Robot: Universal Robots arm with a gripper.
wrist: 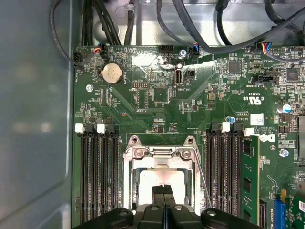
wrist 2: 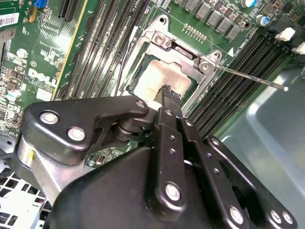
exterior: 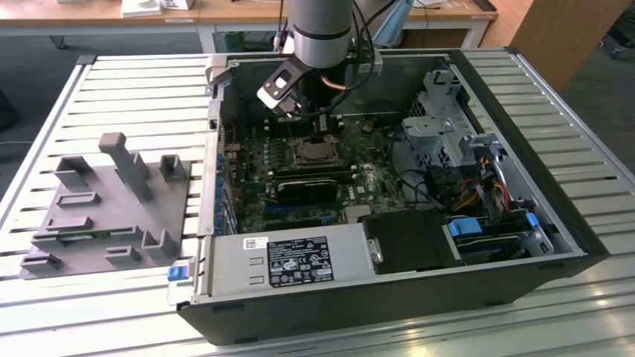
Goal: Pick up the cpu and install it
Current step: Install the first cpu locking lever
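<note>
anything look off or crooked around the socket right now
Nothing stands out. The cpu lies flat and square inside the socket frame, the gripper sits over it, and the retention lever is swung clear.

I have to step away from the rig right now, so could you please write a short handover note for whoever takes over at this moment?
Gripper: fingers shut together, tips down on the cpu.
Cpu: lying inside the motherboard socket, within the open computer case in the exterior view.
Done: cpu carried from outside the case to the socket.
Left: the thin retention lever stands out free beside the socket, so the cpu does not look locked in; the gripper is not yet clear.
</note>
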